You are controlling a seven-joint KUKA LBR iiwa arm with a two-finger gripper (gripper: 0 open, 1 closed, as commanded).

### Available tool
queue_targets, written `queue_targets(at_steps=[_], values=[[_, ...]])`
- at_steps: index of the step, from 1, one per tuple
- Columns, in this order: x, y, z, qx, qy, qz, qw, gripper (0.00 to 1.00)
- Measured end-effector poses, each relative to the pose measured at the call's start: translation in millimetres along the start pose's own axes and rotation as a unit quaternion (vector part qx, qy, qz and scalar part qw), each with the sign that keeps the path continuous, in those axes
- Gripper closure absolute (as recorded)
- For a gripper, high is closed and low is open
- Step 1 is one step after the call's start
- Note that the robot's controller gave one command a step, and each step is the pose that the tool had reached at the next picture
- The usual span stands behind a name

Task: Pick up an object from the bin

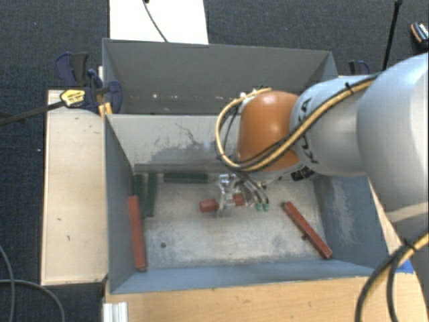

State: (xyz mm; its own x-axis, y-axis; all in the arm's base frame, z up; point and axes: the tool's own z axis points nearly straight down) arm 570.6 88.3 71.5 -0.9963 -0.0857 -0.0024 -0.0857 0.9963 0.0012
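Note:
My gripper (pixel 234 196) hangs low over the middle of the bin floor, under the arm's orange cover. A small red block (pixel 208 206) lies right against its left side; I cannot tell whether it is gripped. A small green piece (pixel 262 206) shows just to the gripper's right. A long red bar (pixel 306 229) lies slanted on the floor further right, apart from the gripper.
Along the left wall lie a long red bar (pixel 137 233) and a dark green bar (pixel 148 193). Another dark green bar (pixel 185 177) rests against the back wall. The arm reaches in from the right and covers the bin's right rear part.

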Motion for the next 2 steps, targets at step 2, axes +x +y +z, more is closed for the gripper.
queue_targets(at_steps=[2], values=[[-1.2,-23,-159,0.001,-0.0035,-0.02,0.9998,1.0]])
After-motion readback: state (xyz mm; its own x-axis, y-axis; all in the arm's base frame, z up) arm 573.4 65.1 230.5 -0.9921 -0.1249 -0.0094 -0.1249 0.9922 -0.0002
